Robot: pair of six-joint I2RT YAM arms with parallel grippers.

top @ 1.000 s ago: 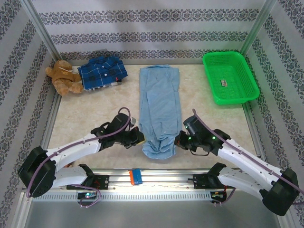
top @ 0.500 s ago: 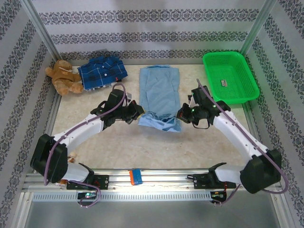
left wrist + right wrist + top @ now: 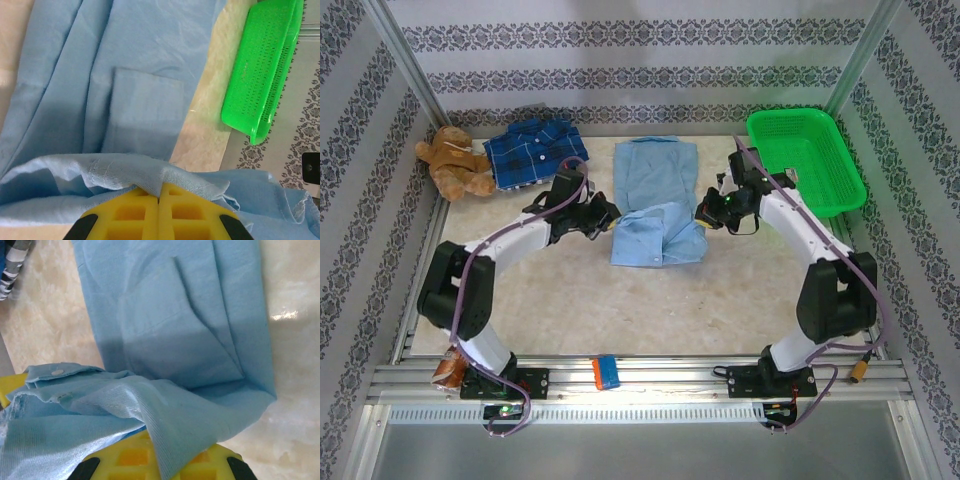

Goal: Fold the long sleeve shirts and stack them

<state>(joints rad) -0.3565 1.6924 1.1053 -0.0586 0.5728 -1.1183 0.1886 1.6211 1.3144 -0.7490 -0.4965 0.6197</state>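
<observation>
A green basket (image 3: 825,150) sits at the far right of a beige table (image 3: 570,290). Far to the basket's left lies a brown bear (image 3: 452,162). A dark plaid shirt (image 3: 535,150), folded, lies touching the bear on the side nearer the basket. Nothing stands on the bare tabletop around them.

The blue shirt (image 3: 658,190) lies just left of the basket, plain light blue, folded into a long strip. Its far part lies flat. Its near part is lifted and doubled back over the middle in a rumpled flap. The left wrist view shows the flat part (image 3: 140,90) with a chest pocket, and the basket (image 3: 260,70) beyond it.

The left gripper (image 3: 604,216) is at the flap's corner away from the basket. Its yellow pads (image 3: 130,215) are pressed together, pinching the hem. The right gripper (image 3: 705,213) is between shirt and basket. Cloth (image 3: 175,315) drapes over its pads (image 3: 130,457) and runs down between them, pinched.
</observation>
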